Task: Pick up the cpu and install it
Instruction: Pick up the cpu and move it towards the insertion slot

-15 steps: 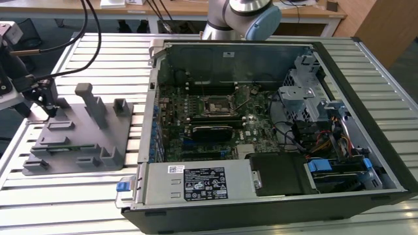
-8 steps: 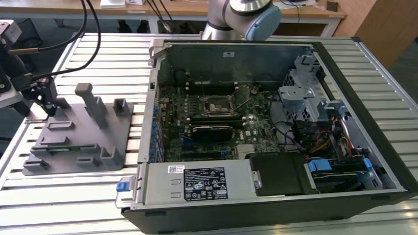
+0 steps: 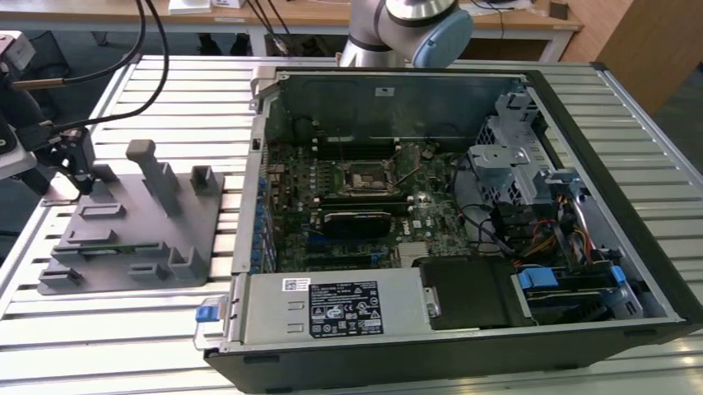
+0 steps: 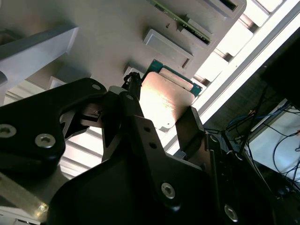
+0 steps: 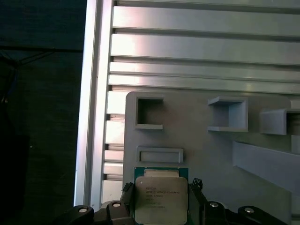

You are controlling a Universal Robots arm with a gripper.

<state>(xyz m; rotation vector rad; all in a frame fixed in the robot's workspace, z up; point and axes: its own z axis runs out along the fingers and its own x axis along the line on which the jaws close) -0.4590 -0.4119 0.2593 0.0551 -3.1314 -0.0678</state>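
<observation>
Here's the black tool [image 5: 161, 191], fingers pressed against two opposite edges of the small flat square cpu [image 5: 161, 199] with its silvery metal top and green rim. That's an edge pinch, I'd say to spare the underside. The cpu is right over the grey plastic holder tray [image 5: 197, 150] on the slatted aluminium bench [image 5: 201, 51]; lifted, not resting. The exterior view adds the open black computer case [image 3: 626, 189], well apart, with its dark square socket [image 3: 363, 178].

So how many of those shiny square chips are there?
1. The cpu is at the edge of the grey holder tray, seen in both wrist views. Others may be hidden inside the computer case.
</observation>
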